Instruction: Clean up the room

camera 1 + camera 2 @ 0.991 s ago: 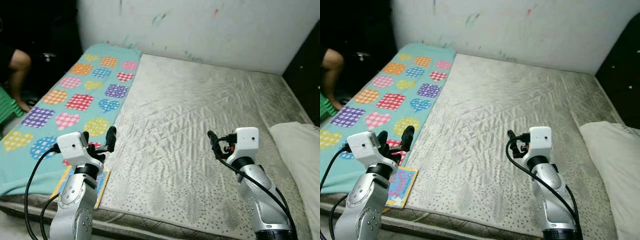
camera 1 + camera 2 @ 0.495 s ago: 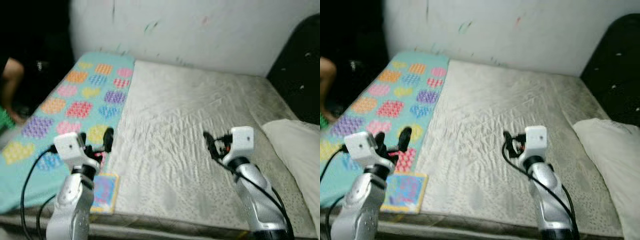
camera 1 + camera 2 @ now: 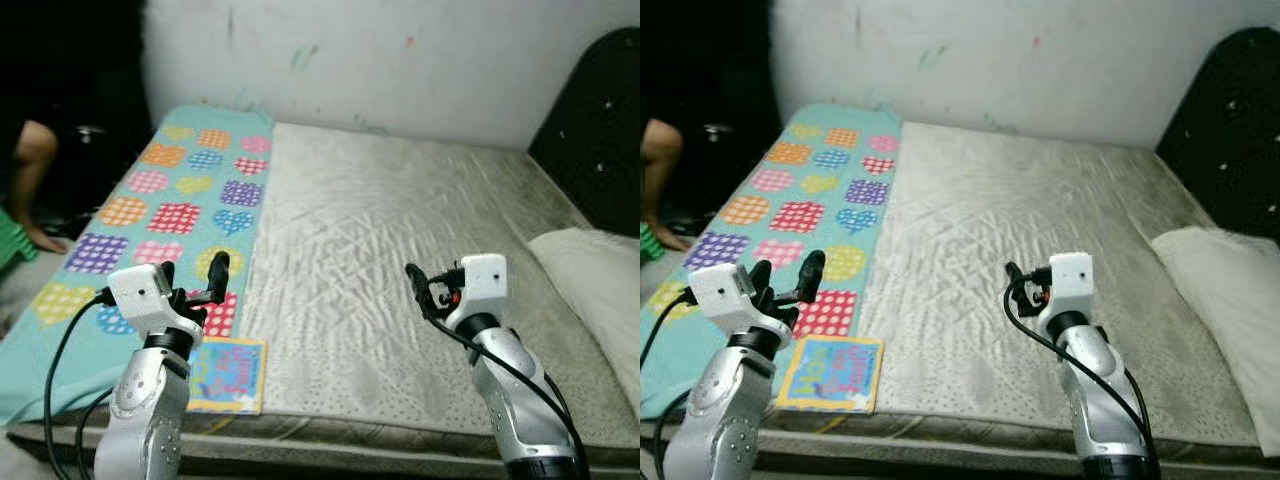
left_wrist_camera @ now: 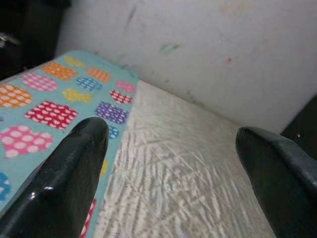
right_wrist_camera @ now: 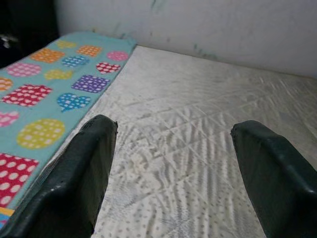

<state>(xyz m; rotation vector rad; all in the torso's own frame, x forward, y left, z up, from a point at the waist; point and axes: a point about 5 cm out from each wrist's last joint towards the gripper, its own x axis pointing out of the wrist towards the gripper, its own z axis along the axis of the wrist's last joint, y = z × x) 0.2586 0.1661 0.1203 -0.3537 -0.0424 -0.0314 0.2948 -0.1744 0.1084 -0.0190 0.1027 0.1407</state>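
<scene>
A colourful picture book (image 3: 228,373) lies flat at the near edge of the bed, at the teal blanket's near right corner. The blanket (image 3: 150,200), patterned with dotted hearts and squares, covers the bed's left strip. My left gripper (image 3: 193,275) hovers open and empty high in the air. Its wrist view looks past its fingers (image 4: 69,173) along the blanket's edge. My right gripper (image 3: 415,285) is held open and empty over the middle of the grey quilted mattress (image 3: 380,200), its fingers (image 5: 89,168) spread wide.
A white pillow (image 3: 600,280) lies at the bed's right side, beside a black headboard (image 3: 590,120). A white wall (image 3: 350,60) backs the bed. At the far left a person's leg (image 3: 25,185) stands on the floor, by something green (image 3: 10,245).
The whole view has shifted as the camera moved, bringing the book fully into sight. Both arms keep the same raised pose, with the grippers open as before.
</scene>
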